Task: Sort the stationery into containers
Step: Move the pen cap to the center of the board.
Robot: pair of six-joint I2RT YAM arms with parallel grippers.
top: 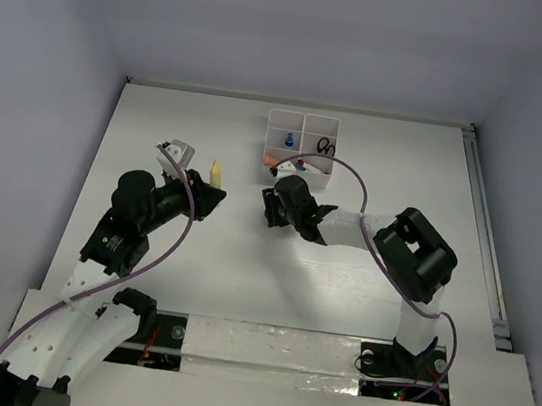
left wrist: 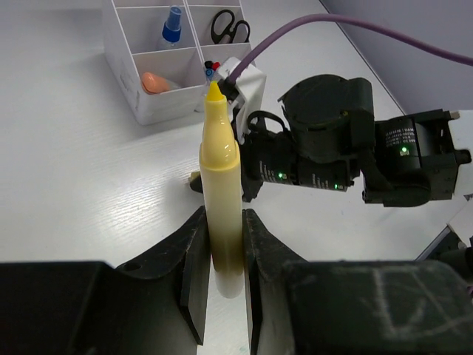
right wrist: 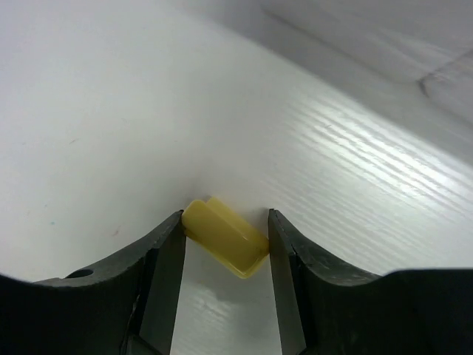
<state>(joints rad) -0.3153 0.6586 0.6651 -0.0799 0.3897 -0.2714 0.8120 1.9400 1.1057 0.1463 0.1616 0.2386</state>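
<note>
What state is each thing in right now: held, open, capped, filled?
yellow marker: uncapped, upright, clamped in the left gripper
yellow cap: off the marker, on the table, pinched by the right gripper
organiser tray: open-top, partly filled
scissors: handles up in a compartment, blades hidden

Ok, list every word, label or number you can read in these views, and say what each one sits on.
No text can be read in any view.
Label on the right arm: white print, too small and blurred to read.
Left gripper: faint pale scratches on its black body, no legible characters.
Yellow marker, yellow cap, organiser tray: no print visible.
</note>
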